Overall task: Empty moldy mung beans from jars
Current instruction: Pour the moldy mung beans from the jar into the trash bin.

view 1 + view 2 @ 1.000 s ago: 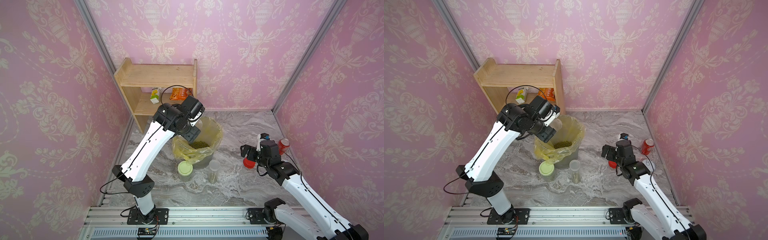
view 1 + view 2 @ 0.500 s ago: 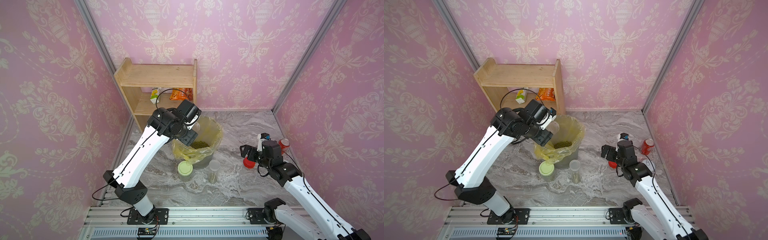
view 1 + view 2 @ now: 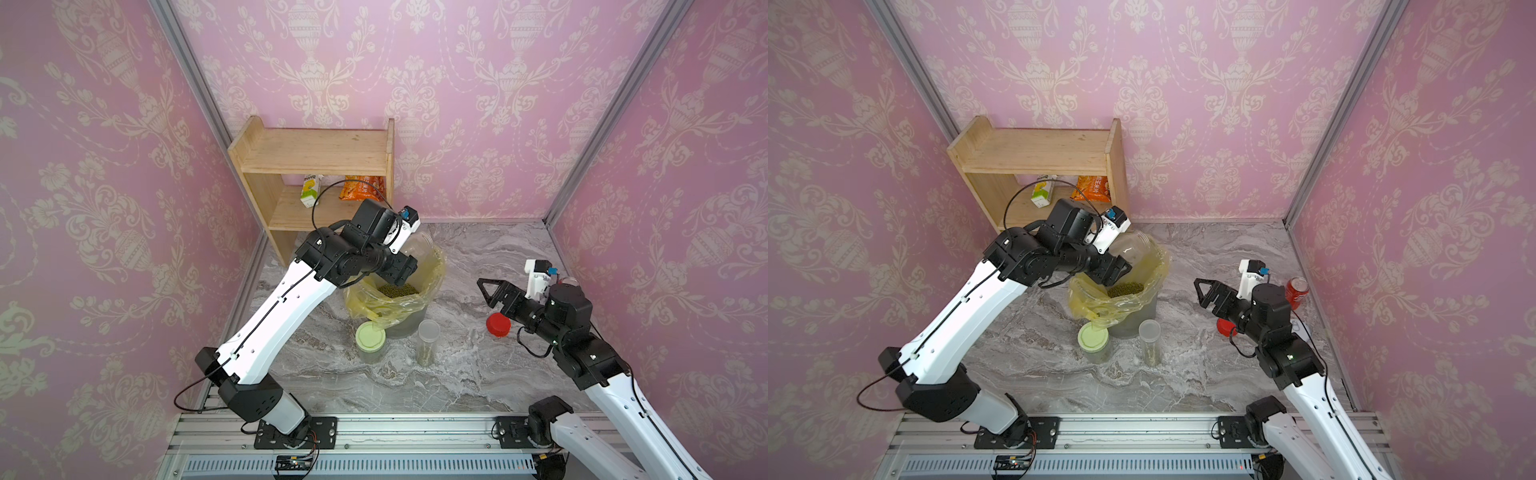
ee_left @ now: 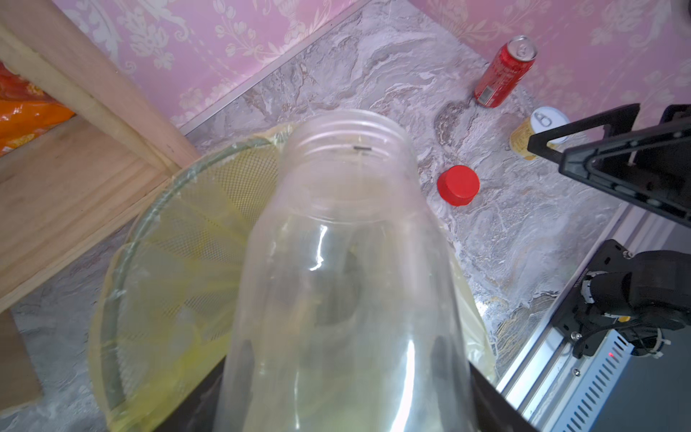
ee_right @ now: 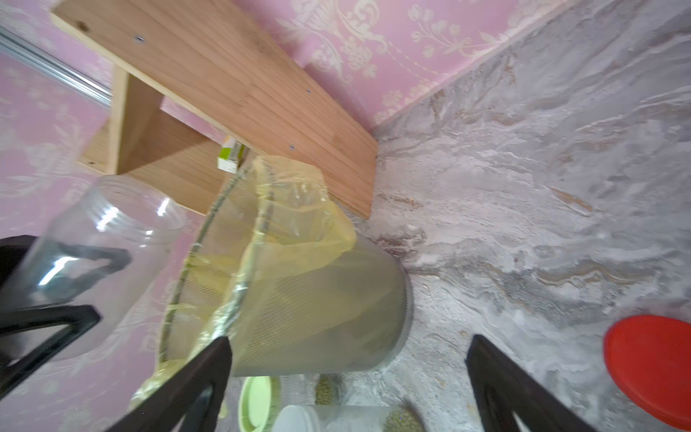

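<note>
Left gripper (image 3: pixel 409 262) was clamped on a clear jar (image 3: pixel 420 246), lidless and apparently empty though glare blurred its inside, held tilted above the far rim of the bin (image 3: pixel 406 326). On the bin's near side stood the green-lidded jar (image 3: pixel 371 337) and the tall narrow jar (image 3: pixel 427 338), both just beside its wall, and mung beans (image 3: pixel 397 290) lay inside it. Right of the bin, the right gripper (image 3: pixel 490 294) hung with jaws wide apart near the red lid (image 3: pixel 496 324); behind the bin stood a wooden shelf (image 3: pixel 316 153).

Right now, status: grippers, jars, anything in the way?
Left gripper shut on clear lidless plastic jar, looks empty, above yellow-bagged mesh bin. Right gripper open near red screw lid. Squat green-lidded jar, tall white-lidded jar capped. Nothing blocking.
</note>
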`<action>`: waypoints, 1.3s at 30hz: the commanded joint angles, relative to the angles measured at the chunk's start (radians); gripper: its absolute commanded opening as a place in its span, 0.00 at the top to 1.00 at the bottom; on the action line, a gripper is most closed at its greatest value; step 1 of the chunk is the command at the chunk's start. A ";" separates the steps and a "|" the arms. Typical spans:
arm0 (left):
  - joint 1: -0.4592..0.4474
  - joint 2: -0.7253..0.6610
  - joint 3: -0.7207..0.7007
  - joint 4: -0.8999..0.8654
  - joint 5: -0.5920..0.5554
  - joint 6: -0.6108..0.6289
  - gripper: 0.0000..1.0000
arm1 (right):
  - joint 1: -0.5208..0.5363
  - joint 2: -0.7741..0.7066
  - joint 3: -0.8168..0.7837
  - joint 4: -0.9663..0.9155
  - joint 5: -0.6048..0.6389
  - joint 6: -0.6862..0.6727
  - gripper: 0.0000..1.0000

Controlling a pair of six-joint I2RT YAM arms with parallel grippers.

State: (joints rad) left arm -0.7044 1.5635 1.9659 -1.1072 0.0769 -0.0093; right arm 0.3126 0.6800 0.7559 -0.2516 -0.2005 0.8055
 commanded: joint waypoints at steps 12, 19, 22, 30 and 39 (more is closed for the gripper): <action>-0.010 0.259 0.464 -0.625 -0.463 0.020 0.64 | 0.049 0.008 0.087 -0.074 0.033 0.052 0.00; -0.025 0.393 0.597 -0.603 -0.406 0.065 0.62 | 0.048 0.022 0.149 -0.142 0.046 0.010 0.00; -0.023 0.414 0.591 -0.616 -0.357 0.048 0.63 | 0.049 0.038 0.174 -0.174 0.050 -0.004 0.00; -0.076 0.217 0.378 -0.493 -0.456 0.001 0.67 | 0.049 0.040 0.183 -0.180 0.062 -0.012 0.00; -0.042 0.257 0.382 -0.554 -0.404 -0.036 0.67 | 0.049 0.088 0.201 -0.172 0.042 -0.014 0.00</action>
State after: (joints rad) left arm -0.7250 1.8641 2.5229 -1.5856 -0.3248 -0.0109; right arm 0.3565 0.7685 0.9211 -0.4255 -0.1600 0.8150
